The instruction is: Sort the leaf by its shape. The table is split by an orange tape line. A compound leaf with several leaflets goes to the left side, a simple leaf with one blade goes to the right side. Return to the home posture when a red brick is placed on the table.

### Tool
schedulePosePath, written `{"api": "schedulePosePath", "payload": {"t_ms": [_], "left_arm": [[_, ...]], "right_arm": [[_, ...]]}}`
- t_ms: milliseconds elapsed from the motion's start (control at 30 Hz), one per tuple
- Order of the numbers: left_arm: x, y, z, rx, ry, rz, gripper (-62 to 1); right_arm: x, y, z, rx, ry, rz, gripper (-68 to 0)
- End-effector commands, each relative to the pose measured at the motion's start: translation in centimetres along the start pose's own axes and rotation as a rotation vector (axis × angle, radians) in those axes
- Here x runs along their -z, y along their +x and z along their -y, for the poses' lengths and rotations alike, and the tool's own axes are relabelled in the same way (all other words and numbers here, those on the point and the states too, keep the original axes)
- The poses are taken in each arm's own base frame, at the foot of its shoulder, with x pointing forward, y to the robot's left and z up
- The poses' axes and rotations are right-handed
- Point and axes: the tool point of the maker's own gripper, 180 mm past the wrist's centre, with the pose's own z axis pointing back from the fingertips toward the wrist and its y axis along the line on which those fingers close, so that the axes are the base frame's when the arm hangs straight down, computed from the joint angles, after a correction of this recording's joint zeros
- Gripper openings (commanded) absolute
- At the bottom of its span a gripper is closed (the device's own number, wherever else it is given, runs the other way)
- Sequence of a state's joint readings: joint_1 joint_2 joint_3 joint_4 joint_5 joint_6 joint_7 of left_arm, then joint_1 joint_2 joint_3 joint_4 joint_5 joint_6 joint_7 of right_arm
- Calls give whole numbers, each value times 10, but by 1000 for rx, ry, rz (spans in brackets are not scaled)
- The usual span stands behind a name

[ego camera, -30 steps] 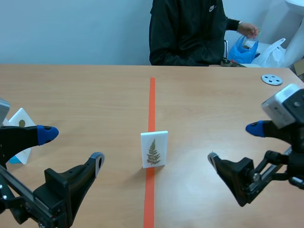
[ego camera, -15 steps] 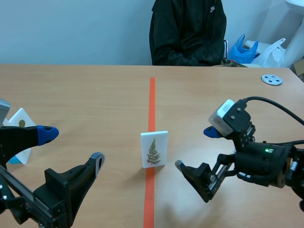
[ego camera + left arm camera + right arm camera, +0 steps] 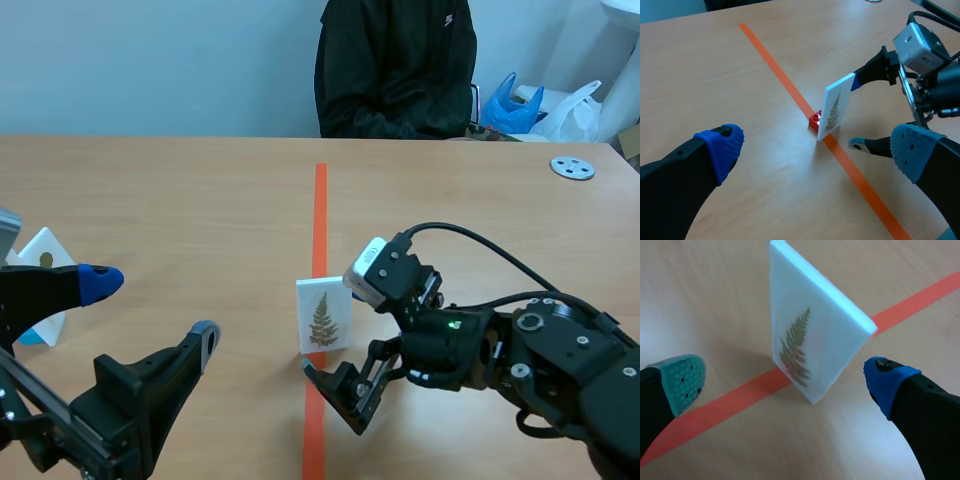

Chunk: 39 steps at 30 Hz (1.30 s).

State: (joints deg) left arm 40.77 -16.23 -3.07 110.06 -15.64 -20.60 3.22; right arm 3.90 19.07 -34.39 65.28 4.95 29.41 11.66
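**Leaf card stands on the tape line, right gripper spread around it**

The leaf card (image 3: 325,315) stands upright just below the centre of the scene frame, planted on the orange tape line (image 3: 320,200) that runs up the middle of the table (image 3: 180,190). We see a green fern-like leaf (image 3: 795,347) printed on its white face, with many small leaflets along one stem. From the left wrist view, a small red base (image 3: 814,120) shows at the foot of the card, on the tape.

The right gripper (image 3: 856,112) comes in from the right of the scene frame and reaches to the centre. Its fingers are spread wide with nothing held. In the right wrist view the card stands ahead of the gripper and between its two pads, and we see a gap on either side.

The left gripper (image 3: 152,308) sits in the lower left of the scene frame, its fingers also spread and holding nothing, well apart from the card.

At the left edge of the scene frame a second white card (image 3: 42,260) shows behind the left arm. A person in a dark jacket (image 3: 395,70) sits at the top centre. In the upper right we see a blue bag (image 3: 510,105), a white bag (image 3: 575,110) and a grey disc (image 3: 572,167) on the table.
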Motion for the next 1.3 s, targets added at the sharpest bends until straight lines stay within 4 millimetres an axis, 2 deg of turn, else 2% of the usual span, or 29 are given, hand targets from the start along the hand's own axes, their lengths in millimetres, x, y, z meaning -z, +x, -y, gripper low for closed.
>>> {"api": "schedulePosePath", "payload": {"t_ms": [0, 300, 667, 933, 1133, 1267], "left_arm": [[0, 6, 0, -4, -2, 24, 14], [0, 6, 0, -4, -2, 23, 14], [0, 6, 0, -3, -1, 24, 14], [0, 6, 0, -3, -1, 23, 14], [0, 6, 0, -3, -1, 23, 14], [0, 6, 0, -3, -1, 23, 14]], "right_arm": [[3, 14, 10, -16, -24, 42, 4], [16, 13, 5, -26, -11, 37, 3], [16, 14, 3, -35, -6, 50, -298], [15, 12, 1, -33, -4, 46, -436], [15, 12, 0, -33, -4, 45, -455], [15, 12, 1, -33, -4, 45, -532]]}}
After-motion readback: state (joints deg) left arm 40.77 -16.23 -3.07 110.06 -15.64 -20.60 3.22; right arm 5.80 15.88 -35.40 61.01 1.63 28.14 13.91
